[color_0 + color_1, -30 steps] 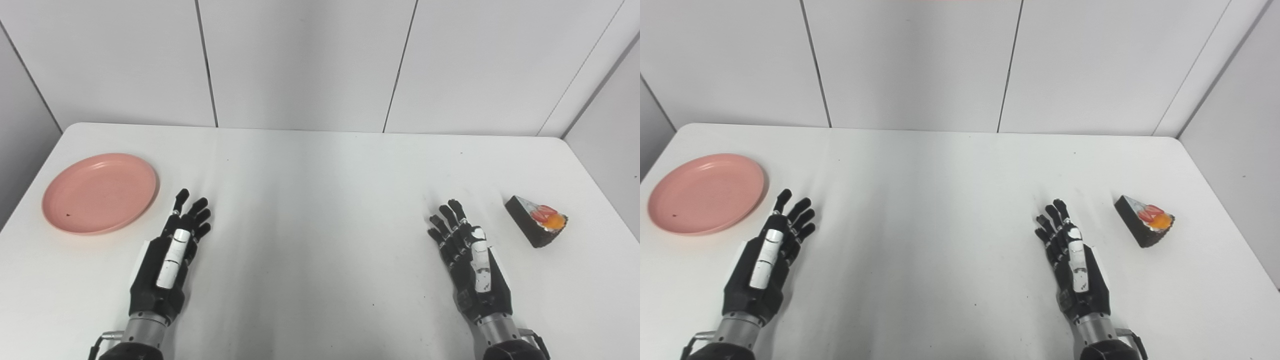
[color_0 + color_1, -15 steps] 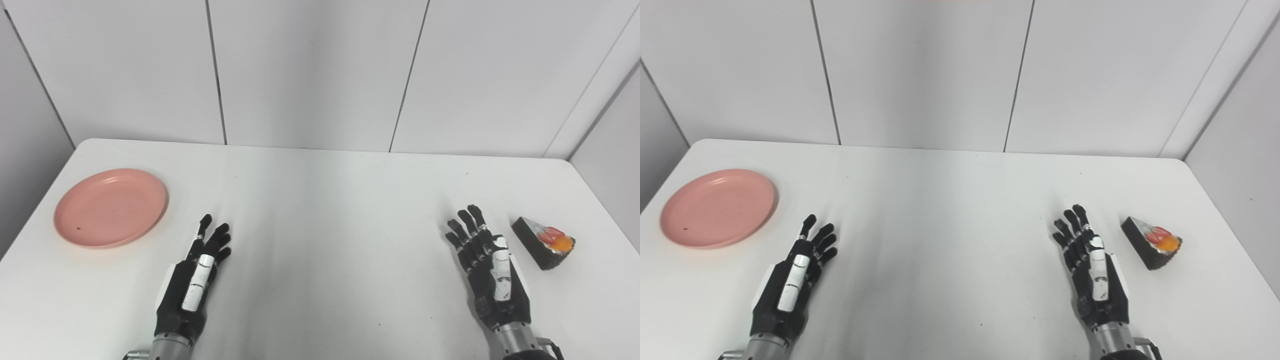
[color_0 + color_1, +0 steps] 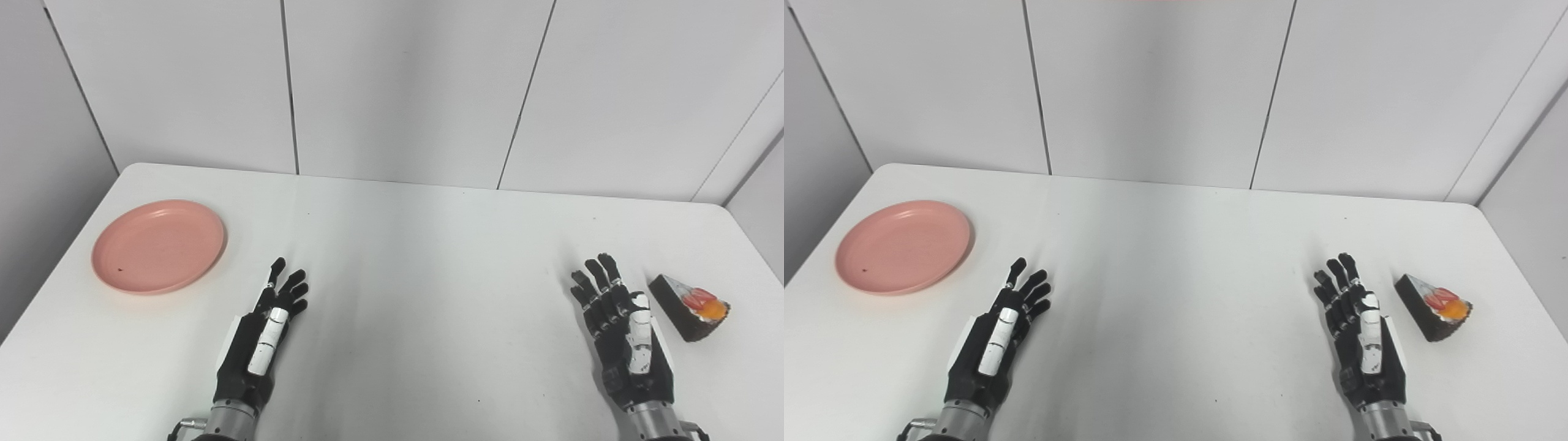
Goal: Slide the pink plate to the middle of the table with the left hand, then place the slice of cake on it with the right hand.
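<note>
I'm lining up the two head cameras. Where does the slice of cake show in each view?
Left eye view: slice of cake at far right, just right of the right hand.
Right eye view: further in from the right edge, same side of that hand.
Shared landmark: pink plate, far left.

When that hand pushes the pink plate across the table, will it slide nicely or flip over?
The pink plate looks shallow, wide and flat-bottomed, so it will probably slide rather than tip. The white table looks smooth, which should help. Its low, sloping rim gives little to push against, so the left hand might ride over the edge unless it presses from the side.
</note>
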Controlling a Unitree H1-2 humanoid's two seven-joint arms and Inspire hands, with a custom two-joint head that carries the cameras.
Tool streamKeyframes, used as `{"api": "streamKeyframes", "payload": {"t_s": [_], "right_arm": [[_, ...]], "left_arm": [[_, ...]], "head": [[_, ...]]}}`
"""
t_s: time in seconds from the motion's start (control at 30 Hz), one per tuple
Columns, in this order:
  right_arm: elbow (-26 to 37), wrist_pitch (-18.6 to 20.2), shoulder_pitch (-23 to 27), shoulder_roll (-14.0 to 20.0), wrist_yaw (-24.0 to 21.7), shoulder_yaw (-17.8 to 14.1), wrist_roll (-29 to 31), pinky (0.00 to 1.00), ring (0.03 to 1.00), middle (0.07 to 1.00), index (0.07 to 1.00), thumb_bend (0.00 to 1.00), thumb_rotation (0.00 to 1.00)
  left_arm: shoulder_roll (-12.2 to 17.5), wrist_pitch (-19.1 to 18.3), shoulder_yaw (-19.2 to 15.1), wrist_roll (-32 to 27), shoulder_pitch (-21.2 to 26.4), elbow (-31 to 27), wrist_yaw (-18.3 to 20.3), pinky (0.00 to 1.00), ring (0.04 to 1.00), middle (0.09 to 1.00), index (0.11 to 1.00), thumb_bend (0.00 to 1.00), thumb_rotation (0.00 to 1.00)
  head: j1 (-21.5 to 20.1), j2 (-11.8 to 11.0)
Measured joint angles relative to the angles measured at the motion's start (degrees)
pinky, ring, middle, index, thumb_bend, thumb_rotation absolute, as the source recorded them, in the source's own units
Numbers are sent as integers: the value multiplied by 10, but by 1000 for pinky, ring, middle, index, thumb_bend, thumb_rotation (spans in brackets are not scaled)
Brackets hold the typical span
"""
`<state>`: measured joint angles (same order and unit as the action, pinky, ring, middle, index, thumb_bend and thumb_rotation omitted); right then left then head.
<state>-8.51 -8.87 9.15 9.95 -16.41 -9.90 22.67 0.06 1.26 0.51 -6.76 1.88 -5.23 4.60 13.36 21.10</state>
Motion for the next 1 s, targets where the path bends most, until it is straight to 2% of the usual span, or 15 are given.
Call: {"api": "streamKeyframes", "payload": {"t_s": [0.23,0.6,0.87,1.0], "right_arm": [[-5,-4,4,0,0,-1,0,929,901,933,939,772,933],[-11,-5,8,4,0,-4,7,897,871,881,875,760,903],[-20,-4,13,6,0,-6,12,887,864,880,878,759,908],[-22,-4,13,7,0,-5,12,892,868,885,885,763,916]], "left_arm": [[-7,3,0,5,9,10,0,918,937,935,1000,757,856],[-9,22,2,10,14,27,0,931,936,931,1000,722,853],[-10,29,6,15,25,42,0,918,938,935,1000,702,855],[-10,33,7,16,26,43,0,909,940,936,1000,713,860]], "head": [[-2,-8],[18,-25],[26,-35],[22,-33]]}}
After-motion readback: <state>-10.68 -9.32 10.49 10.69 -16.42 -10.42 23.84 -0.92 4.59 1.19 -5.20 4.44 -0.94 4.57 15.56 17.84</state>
